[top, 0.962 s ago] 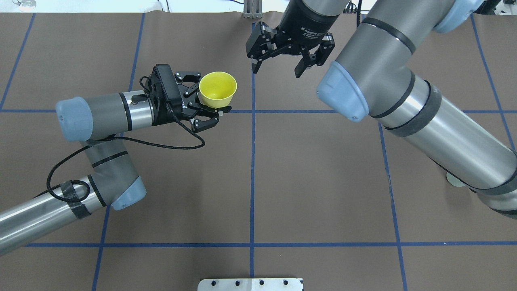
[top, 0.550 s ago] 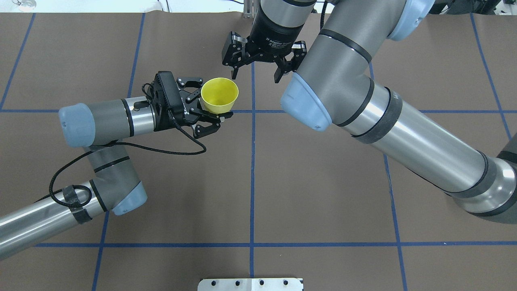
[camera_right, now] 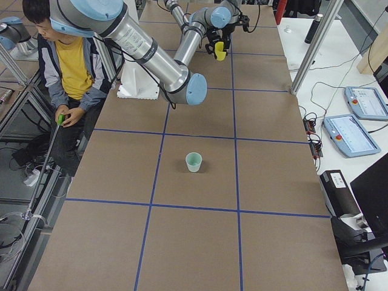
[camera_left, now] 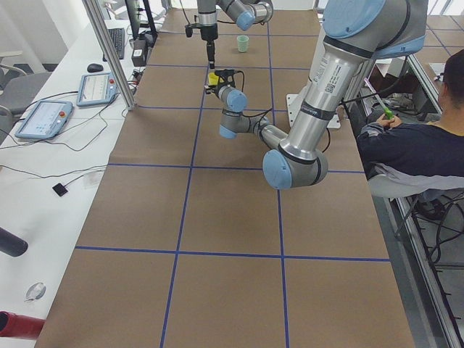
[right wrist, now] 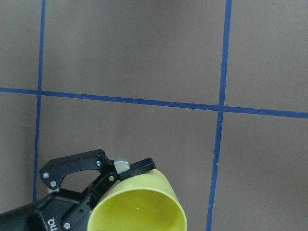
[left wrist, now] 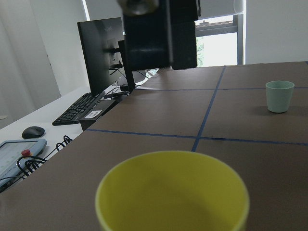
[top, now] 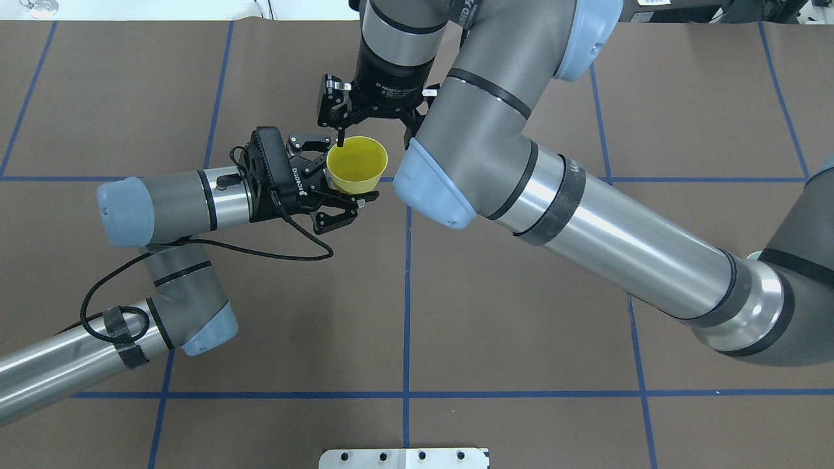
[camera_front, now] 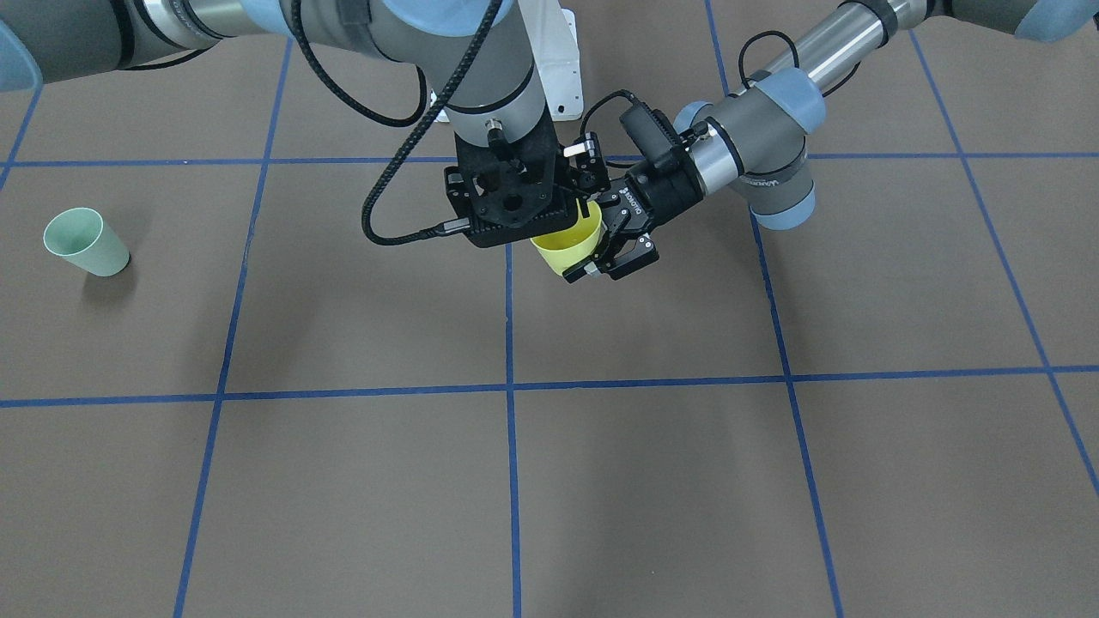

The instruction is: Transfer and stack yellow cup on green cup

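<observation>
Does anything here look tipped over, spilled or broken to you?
Nothing stands out. The yellow cup is held upright and empty in the left gripper, and the green cup stands upright on the table, far to one side.

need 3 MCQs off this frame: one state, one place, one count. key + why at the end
1. The right gripper is:
A. open, above the yellow cup
B. shut on the yellow cup
C. out of every view

2. Where is the yellow cup?
A. in the right gripper
B. loose, held by neither gripper
C. in the left gripper

3. How many cups show across the views?
A. one
B. two
C. three

Key:
1 A: in the overhead view its fingers stand spread over the rim, gripping nothing.
2 C: the left gripper's fingers clamp the cup's wall.
3 B: only the yellow cup and the green cup, which stands alone and upright.
</observation>
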Motion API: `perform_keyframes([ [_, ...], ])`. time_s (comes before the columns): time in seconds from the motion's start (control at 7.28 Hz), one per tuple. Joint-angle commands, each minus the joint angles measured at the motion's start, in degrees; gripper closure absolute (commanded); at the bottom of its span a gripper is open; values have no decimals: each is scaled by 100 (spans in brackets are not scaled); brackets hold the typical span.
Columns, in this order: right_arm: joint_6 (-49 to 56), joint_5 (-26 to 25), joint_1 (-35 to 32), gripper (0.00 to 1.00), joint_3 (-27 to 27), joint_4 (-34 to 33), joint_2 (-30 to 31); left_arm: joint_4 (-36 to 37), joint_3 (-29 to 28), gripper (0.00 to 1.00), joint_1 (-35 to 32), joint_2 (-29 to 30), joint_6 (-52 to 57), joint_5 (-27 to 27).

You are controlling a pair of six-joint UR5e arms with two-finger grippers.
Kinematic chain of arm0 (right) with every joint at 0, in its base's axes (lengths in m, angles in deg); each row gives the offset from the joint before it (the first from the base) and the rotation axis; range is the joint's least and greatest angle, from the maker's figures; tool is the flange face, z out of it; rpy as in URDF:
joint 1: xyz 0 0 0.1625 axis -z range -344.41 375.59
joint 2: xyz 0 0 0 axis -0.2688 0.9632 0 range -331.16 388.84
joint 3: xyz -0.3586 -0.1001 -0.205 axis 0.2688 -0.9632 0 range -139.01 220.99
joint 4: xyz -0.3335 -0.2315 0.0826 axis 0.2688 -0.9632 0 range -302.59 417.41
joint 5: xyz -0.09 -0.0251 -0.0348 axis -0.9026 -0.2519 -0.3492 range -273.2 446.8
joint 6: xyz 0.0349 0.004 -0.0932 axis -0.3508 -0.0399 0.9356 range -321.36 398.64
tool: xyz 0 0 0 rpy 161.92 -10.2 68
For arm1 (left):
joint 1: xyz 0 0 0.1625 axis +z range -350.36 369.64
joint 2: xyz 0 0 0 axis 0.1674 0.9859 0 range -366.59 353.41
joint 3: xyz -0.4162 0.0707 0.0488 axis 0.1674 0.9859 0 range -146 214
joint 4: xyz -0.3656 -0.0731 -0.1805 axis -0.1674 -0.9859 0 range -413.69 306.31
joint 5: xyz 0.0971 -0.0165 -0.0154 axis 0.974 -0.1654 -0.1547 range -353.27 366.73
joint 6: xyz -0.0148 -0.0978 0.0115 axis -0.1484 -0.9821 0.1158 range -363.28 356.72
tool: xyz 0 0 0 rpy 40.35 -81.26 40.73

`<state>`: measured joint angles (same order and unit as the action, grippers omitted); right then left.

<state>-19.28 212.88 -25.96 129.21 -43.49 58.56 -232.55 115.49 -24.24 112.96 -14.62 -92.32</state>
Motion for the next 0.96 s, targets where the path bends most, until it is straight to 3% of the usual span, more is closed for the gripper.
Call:
perform_keyframes([
  [0.0,61,-311,182,11,-33,9,68,-96,-10,93,13,-11,0,0],
  [0.27,114,-513,183,15,37,35,314,-97,-10,92,74,-11,0,0],
  [0.41,167,-592,183,18,46,349,489,-97,-19,92,75,-20,0,0],
  [0.55,167,-636,183,24,37,448,508,-97,-11,89,75,-11,0,0],
  [0.82,159,-628,261,26,55,466,465,-106,-19,86,92,-20,0,0],
])
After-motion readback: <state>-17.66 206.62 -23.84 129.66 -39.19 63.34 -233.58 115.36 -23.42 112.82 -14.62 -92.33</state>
